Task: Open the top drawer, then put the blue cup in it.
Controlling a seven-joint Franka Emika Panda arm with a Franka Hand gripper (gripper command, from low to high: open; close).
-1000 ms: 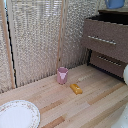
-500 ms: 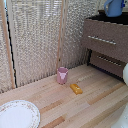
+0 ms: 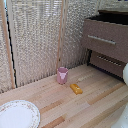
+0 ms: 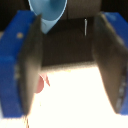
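Note:
In the wrist view my gripper (image 4: 70, 24) is only slightly open, its two dark pads on blue fingers (image 4: 31, 70) standing a little apart. The blue cup (image 4: 48, 12) shows past the tip of one finger, against a dark space, not held between the pads. In the exterior view the top drawer (image 3: 105, 40), brown with a long silver bar handle, juts out further than the drawer below, and a dark opening shows above its front. The gripper and the blue cup are out of the exterior view; only a white part of the arm (image 3: 125, 74) shows at that view's right edge.
A pink cup (image 3: 62, 75) stands on the wooden table, and also shows small in the wrist view (image 4: 42, 82). A small orange object (image 3: 76, 88) lies near it. A patterned plate (image 3: 17, 114) sits at the exterior view's lower left. Blinds hang behind. A lower drawer (image 3: 107, 62) is shut.

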